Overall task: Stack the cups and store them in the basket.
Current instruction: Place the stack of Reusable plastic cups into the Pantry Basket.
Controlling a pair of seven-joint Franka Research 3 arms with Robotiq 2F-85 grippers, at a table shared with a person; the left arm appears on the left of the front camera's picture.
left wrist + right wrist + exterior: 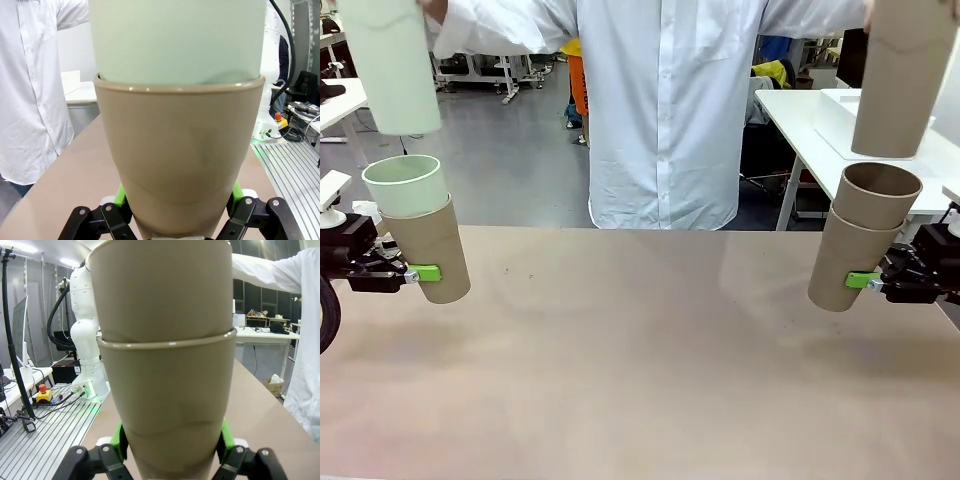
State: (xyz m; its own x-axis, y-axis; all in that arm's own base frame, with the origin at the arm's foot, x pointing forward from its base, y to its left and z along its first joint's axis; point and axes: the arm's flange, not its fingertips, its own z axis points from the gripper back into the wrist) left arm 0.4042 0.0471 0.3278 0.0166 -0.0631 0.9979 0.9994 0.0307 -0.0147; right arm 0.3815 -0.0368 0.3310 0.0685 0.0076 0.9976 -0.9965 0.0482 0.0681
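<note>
Over left stack [428, 255], mint cup [390, 65]; over right stack [855, 250], brown cup [905, 80]

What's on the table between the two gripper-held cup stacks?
Nothing: front view shows bare tabletop between the left stack and the right stack; the person stands behind.

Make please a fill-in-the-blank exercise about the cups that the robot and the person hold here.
1. The cup nested in the tan cup that the left tool grips is coloured ____.
2. The right tool grips a stack made of ____ tan cups.
3. The loose cup that the person holds over that stack is coloured ____.
Missing words: mint green; two; tan.
</note>
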